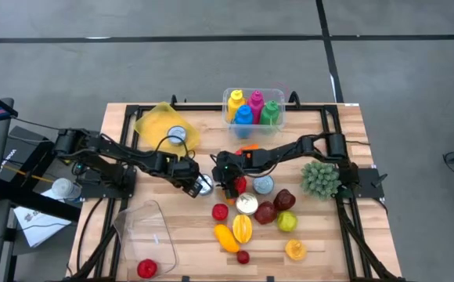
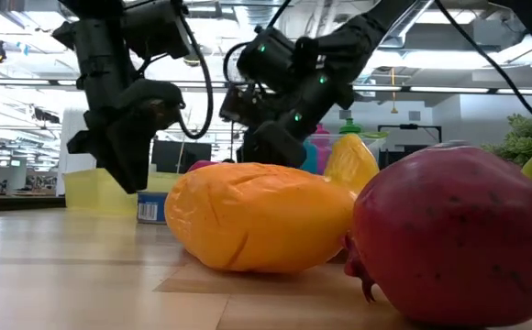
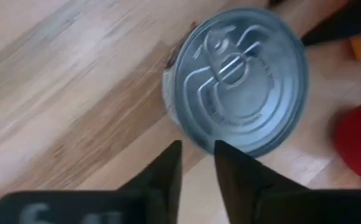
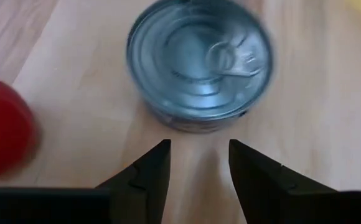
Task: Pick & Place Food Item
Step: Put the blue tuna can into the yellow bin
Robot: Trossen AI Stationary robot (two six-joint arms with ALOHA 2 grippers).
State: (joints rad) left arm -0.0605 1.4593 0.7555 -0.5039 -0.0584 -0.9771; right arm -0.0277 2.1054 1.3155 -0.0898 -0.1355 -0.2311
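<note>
A silver pull-tab tin can point(image 1: 203, 185) stands upright on the wooden table between my two grippers. My left gripper point(image 1: 190, 180) is just to the can's left. The left wrist view shows the can's lid point(image 3: 236, 81) close ahead of the left gripper point(image 3: 197, 155), whose fingers are open by a narrow gap. My right gripper point(image 1: 225, 182) is to the can's right and is open wider. Its wrist view shows a can point(image 4: 199, 62) ahead of the right gripper point(image 4: 199, 155), with a red fruit point(image 4: 0, 124) beside it. Neither gripper touches the can.
Right of the grippers lie a red tomato point(image 1: 239, 186), two more cans point(image 1: 246, 204) and several fruits, among them a pomegranate point(image 2: 459, 238) and a mango point(image 2: 257, 220). A bin of coloured bottles point(image 1: 253, 110) sits at the far edge. A clear container point(image 1: 145, 231) is near left, a yellow one point(image 1: 164, 125) far left.
</note>
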